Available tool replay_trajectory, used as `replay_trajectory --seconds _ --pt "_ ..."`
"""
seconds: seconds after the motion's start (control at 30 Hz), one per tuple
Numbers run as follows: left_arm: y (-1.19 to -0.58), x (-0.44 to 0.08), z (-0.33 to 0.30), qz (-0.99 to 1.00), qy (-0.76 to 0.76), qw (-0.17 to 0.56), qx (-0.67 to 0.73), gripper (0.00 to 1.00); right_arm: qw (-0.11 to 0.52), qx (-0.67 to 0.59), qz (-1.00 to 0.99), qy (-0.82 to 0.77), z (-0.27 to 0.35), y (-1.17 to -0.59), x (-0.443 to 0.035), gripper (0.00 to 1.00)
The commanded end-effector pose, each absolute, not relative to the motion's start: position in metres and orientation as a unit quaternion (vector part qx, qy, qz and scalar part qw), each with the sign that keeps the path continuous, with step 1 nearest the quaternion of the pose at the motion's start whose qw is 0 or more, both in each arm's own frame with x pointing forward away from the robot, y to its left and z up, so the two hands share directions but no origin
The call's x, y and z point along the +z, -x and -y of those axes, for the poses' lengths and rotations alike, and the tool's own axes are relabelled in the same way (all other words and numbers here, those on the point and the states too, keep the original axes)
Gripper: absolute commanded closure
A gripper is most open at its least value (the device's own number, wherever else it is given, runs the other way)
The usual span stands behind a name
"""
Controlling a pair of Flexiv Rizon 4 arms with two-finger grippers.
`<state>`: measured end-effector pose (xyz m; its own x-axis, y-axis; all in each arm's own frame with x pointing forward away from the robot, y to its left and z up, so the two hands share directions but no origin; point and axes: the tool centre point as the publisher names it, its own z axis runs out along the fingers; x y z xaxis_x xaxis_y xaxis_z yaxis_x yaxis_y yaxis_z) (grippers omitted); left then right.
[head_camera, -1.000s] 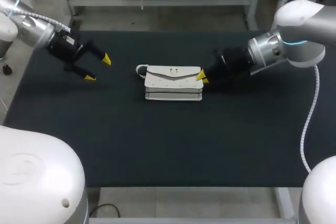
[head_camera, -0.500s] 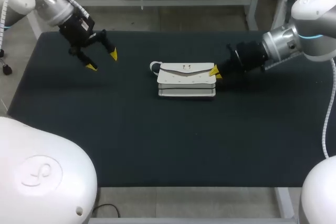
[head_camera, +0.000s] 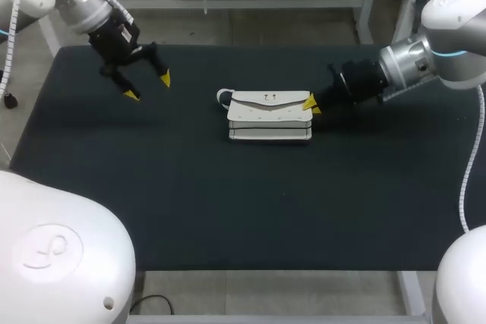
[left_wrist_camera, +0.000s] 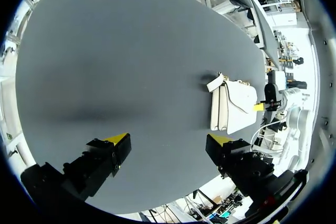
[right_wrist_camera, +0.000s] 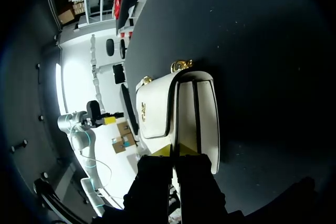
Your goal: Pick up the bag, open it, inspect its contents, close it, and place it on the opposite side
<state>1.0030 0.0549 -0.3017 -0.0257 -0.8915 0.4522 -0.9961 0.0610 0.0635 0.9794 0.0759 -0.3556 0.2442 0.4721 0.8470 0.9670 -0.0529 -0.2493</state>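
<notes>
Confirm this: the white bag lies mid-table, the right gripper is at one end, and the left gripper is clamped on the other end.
Wrong about the left gripper: the head view shows it open over bare table, clear of the bag. The bag does lie mid-table with the right gripper at one end.

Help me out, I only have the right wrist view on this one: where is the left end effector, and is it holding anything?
Observer: The left end effector is over the table's left rear part, well apart from the bag, open and empty.
Operator: Where on the table is the bag?
Observer: Near the middle, its long side running across the table.
Operator: Which end is the right arm at?
Observer: The right end effector is at the bag's right end.
</notes>
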Motion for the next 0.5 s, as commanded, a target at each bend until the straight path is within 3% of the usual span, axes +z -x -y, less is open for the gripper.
replay_trajectory --seconds 0.03,0.5 --pt "-1.005 -0.295 -0.058 0.711 -0.667 0.180 0.128 0.00 0.426 -0.294 0.544 0.660 -0.064 -0.986 -0.356 1.00" --pt "-1.021 -0.297 -0.080 0.705 -0.683 0.155 0.115 0.00 0.412 -0.314 0.578 0.631 0.036 -1.031 -0.357 1.00"
